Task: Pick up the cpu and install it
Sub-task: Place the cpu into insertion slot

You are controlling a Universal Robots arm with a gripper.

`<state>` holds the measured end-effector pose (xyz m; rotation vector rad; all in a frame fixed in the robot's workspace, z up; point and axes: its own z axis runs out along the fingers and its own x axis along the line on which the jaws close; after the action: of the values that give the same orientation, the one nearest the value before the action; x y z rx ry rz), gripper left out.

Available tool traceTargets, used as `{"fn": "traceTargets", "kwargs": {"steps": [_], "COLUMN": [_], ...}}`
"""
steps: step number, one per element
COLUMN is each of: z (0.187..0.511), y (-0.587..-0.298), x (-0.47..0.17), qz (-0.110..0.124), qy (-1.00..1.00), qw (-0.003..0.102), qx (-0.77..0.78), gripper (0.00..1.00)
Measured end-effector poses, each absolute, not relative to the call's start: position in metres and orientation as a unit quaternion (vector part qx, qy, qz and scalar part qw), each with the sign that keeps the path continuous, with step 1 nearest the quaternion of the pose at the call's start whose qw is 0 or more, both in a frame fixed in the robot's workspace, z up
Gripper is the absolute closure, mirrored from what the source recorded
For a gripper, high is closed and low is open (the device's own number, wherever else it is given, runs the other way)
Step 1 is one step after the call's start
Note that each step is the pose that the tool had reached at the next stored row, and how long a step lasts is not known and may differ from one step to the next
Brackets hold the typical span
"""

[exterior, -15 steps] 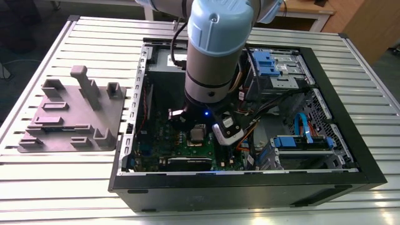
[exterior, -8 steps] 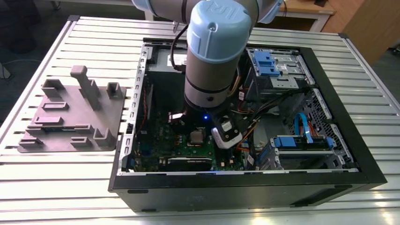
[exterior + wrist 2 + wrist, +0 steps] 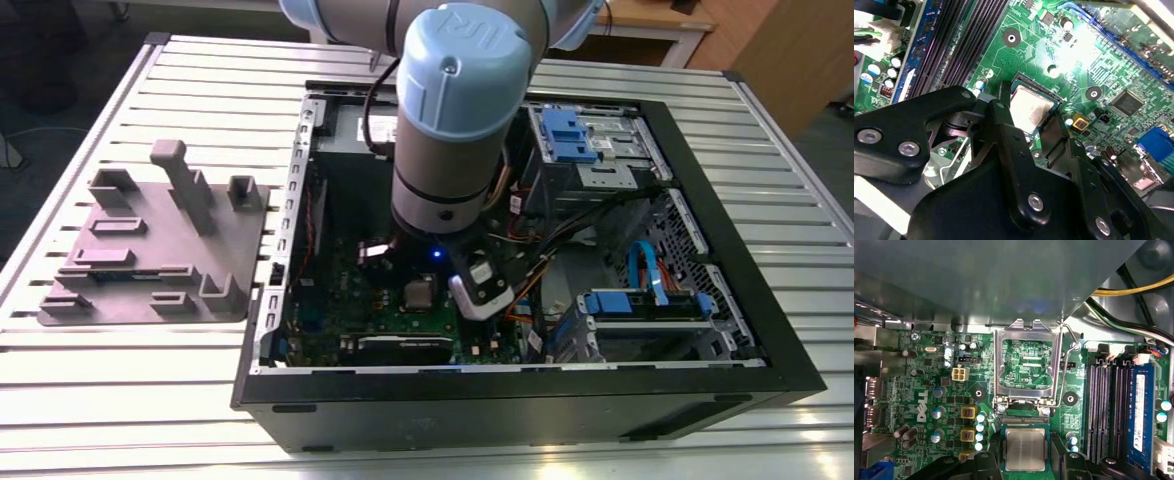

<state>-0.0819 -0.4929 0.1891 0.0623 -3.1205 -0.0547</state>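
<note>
black gripper fingers [image 3: 1004, 135] sit closest to the lens in the second wrist view, so starting there. the gripper [image 3: 1025, 457] has them spread apart, one on each side of the cpu [image 3: 1025, 449], and the pads grip its edges. the cpu is held flat just above the socket [image 3: 1025, 421], silver top facing up. right beside it the metal load frame [image 3: 1000, 365] is flipped open, green board showing through its window, and a thin wire lever [image 3: 1074, 346] runs along one side of it. around all that is the green motherboard [image 3: 929, 375], with a few yellow square parts [image 3: 968, 412] near the socket and the long dark memory slots [image 3: 1104, 410] plus a blue one [image 3: 1140, 410]. in the exterior view the arm [image 3: 454, 120] reaches straight down into the open pc case [image 3: 747, 330], which lies on a slatted metal table [image 3: 134, 400]. a grey holder tray [image 3: 147, 260] sits on the table just beside the case, on the exterior view's left.
</note>
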Motion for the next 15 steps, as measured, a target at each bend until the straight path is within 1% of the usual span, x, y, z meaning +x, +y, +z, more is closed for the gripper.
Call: {"fn": "traceTargets", "kwargs": {"steps": [9,15], "z": [0.1863,0.1922], "y": [-0.4929,-0.4929], "x": [-0.0823,-0.0823], "qz": [-0.018,-0.018], "qy": [-1.000,-1.000], "qw": [0.010,0.011], "qx": [0.020,0.020], "gripper": [0.53,0.53]}}
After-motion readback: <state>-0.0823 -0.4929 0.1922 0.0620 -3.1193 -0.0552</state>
